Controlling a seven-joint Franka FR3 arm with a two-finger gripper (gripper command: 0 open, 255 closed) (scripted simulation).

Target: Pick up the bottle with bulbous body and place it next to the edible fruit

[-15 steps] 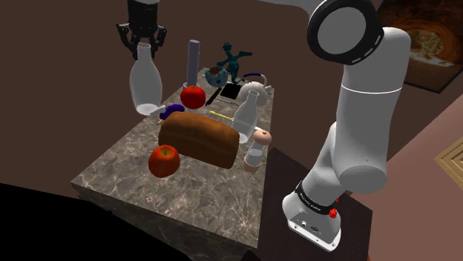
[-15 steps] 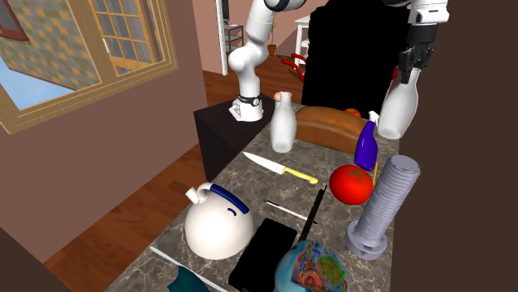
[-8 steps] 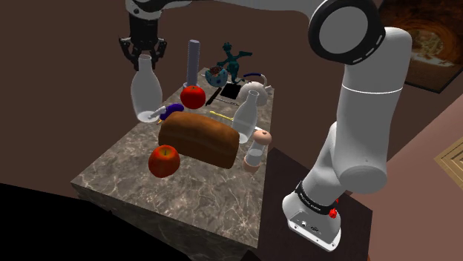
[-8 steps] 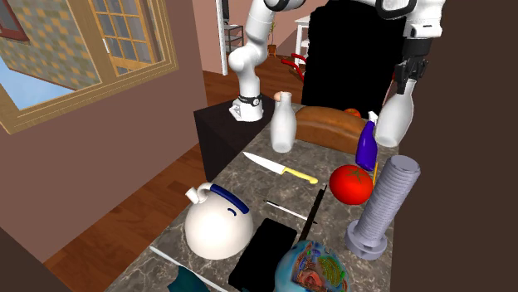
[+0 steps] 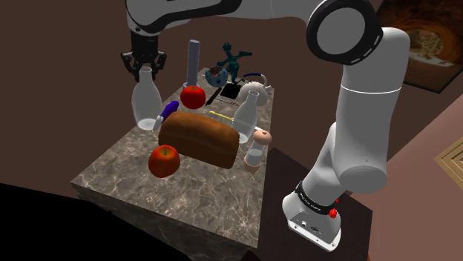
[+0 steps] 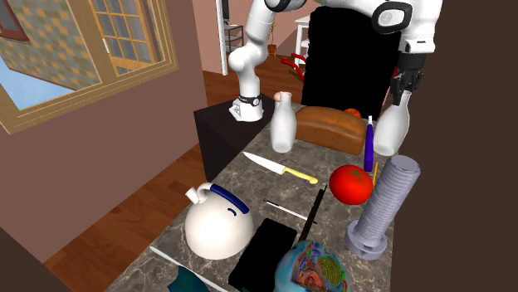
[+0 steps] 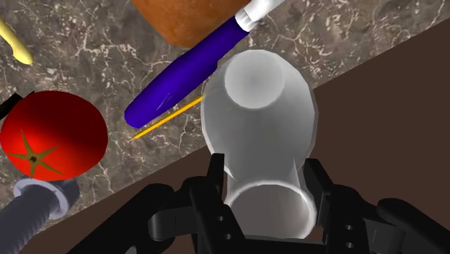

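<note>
Bulbous white bottle [image 5: 146, 104] hangs over the counter [image 5: 119, 172] edge beside the purple bottle [image 5: 170, 111], our tool [image 5: 146, 68] clamped on its neck. We judge it rigid, smooth and slippery, so the neck holds best.

Shoulder view | bottle [image 5: 146, 104] at counter's [image 5: 133, 185] left edge, purple bottle just right of it | loaf [image 5: 200, 137] mid-counter | tomato [image 5: 193, 96] behind loaf, apple [image 5: 164, 160] before it
</note>
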